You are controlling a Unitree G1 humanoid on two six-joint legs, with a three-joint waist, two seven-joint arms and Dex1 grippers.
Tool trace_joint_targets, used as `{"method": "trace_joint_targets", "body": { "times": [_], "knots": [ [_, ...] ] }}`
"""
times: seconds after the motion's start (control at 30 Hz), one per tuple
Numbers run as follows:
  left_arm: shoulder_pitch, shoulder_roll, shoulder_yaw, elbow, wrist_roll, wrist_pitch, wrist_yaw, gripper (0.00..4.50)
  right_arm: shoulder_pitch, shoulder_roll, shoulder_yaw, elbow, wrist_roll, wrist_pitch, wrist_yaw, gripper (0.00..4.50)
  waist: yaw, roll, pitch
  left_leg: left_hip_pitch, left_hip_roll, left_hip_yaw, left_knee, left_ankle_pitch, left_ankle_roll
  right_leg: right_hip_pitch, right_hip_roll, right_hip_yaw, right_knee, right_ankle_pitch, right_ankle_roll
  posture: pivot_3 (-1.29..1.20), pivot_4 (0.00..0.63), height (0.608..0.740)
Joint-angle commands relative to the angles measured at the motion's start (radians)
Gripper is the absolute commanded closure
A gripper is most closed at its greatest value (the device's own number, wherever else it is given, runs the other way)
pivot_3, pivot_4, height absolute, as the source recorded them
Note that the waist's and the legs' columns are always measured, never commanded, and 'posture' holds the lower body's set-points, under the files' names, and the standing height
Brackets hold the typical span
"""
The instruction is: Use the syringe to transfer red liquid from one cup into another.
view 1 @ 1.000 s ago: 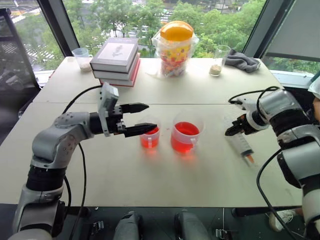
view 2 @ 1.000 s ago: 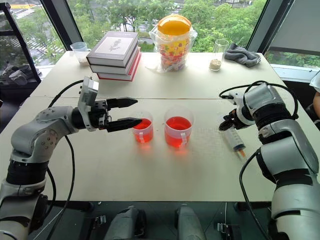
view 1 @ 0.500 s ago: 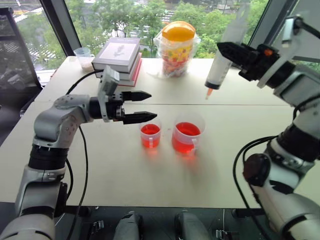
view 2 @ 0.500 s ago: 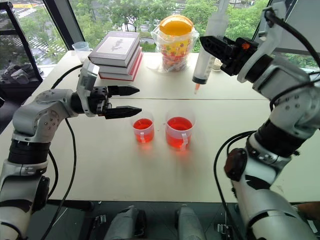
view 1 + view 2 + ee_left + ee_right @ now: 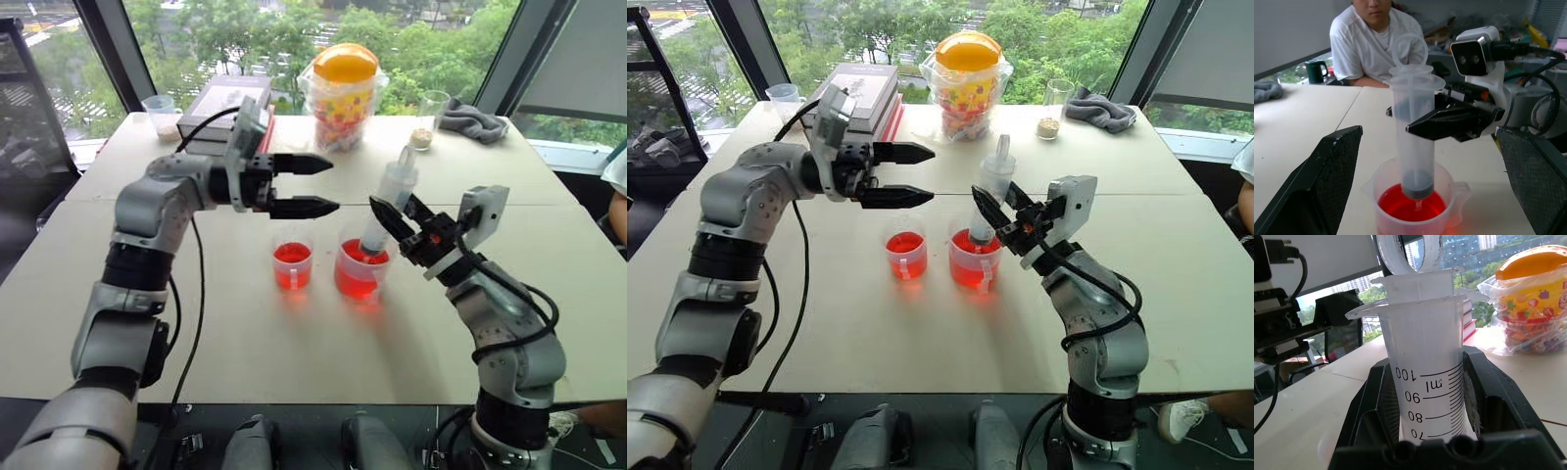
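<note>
Red-orange liquid [image 5: 359, 279] is seen in two clear plastic cups set side by side near the middle of the pale tabletop [image 5: 245, 343]: the wider measuring cup [image 5: 361, 266] on the robot's right and the narrower cup [image 5: 293, 265] just to its left, the two apart. The clear syringe [image 5: 384, 208] is held nearly upright, slightly tilted, over the wider cup, its lower end with the dark seal inside the rim and its tip just above or at the liquid surface; which cannot be told. Its barrel is clamped between the black fingers of the right end effector [image 5: 397, 219]. Above and just behind the narrower cup, the left end effector [image 5: 321, 186] is held level with its fingers spread wide and nothing between them. Farther back, a stack of books [image 5: 217, 104], a bagged jar with an orange lid [image 5: 343, 90], a small cup of pale powder [image 5: 158, 113], a tall glass with beige grains [image 5: 428, 119] and a grey cloth [image 5: 472, 119] are set along the window edge.
</note>
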Motion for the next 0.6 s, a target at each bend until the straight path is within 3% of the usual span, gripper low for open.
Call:
{"method": "trace_joint_targets", "body": {
  "times": [0.03, 0.6],
  "knots": [
    [-0.051, -0.038, -0.019, 0.028, 0.029, -0.052, -0.021, 0.0, 0.013, -0.007, 0.041, 0.017, -0.026, -0.087, -0.021, 3.12, 0.001, 0.0, 0.0, 0.0, 0.0, 0.0, 0.0, 0.0, 0.0, 0.0, 0.0, 0.0, 0.0, 0.0, 0.0, 0.0, 0.15, 0.74],
    [-0.083, -0.122, -0.062, 0.067, 0.072, -0.07, -0.092, 0.0, 0.041, -0.081, 0.114, 0.061, -0.037, -0.14, -0.058, 3.12, 0.002, 0.0, 0.0, 0.0, 0.0, 0.0, 0.0, 0.0, 0.0, 0.0, 0.0, 0.0, 0.0, 0.0, 0.0, 0.0, 0.15, 0.74]
  ]
}}
